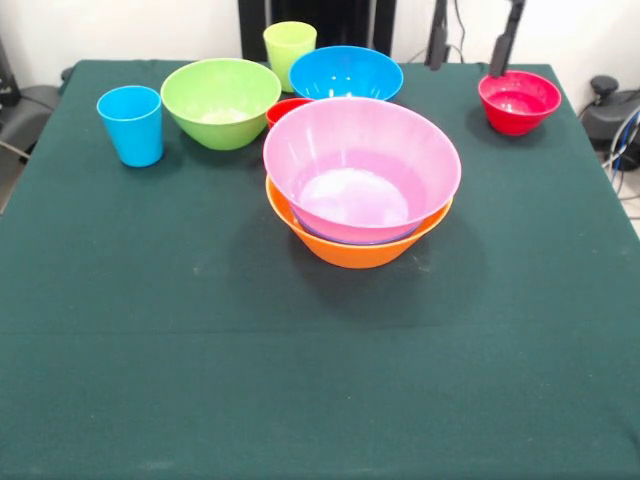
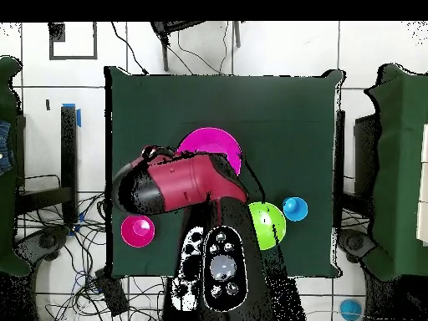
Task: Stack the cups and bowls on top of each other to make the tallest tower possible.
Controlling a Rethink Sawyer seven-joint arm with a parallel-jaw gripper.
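Pink glossy plastic, the large pink bowl (image 1: 361,170) sits nested in the big orange plastic bowl (image 1: 350,246) mid-tabletop (image 1: 200,330), so I judge the tower (image 1: 358,190) barely begun. My gripper (image 1: 508,40) hangs high over the table, clear of the small red plastic bowl (image 1: 519,101) at the far edge; my jaws stand open and hold nothing. Next I would grip that rim, lift, and centre it over the pink bowl.

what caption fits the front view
Pink bowl nested in the orange bowl; loose cups and bowls wait behind.
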